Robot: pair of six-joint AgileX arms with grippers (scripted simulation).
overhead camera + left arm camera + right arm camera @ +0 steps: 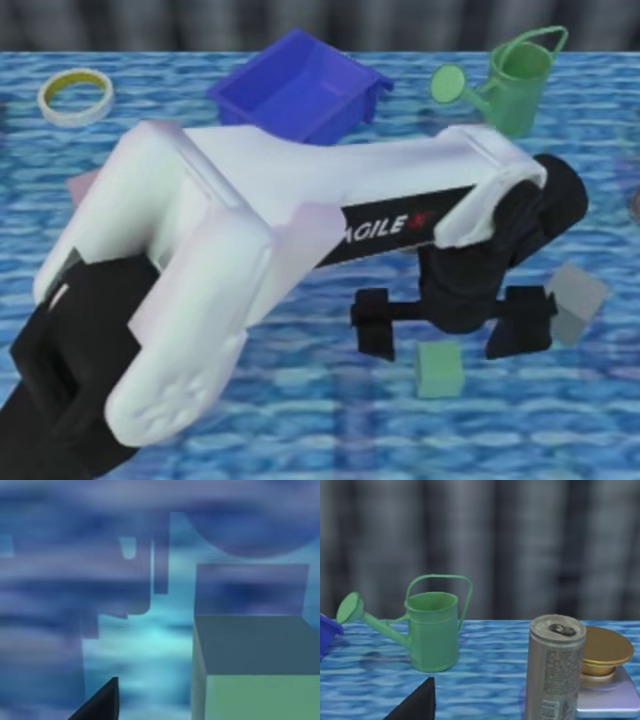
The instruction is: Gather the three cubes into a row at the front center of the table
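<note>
My left gripper (pixel 448 325) is open and hangs over the front right of the table (pixel 300 420), its fingers spread wide. The small mint-green cube (pixel 440 368) sits on the table just in front of it, between the lines of the two fingers and untouched. In the left wrist view the same mint-green cube (pixel 255 680) looms close, beside one dark fingertip (pixel 102 702). The grey cube (pixel 578 300) lies just right of the right-hand finger. Only a corner of the pale pink cube (pixel 82 185) shows at the left, behind my left arm. My right arm is outside the top view; one fingertip (pixel 417 702) shows, holding nothing.
A blue bin (pixel 300 85) stands at the back centre, a green watering can (pixel 515 80) at the back right, a tape roll (pixel 75 95) at the back left. The right wrist view shows the watering can (pixel 432 630), a drinks can (pixel 555 667) and a gold dome on a pale slab (pixel 605 652).
</note>
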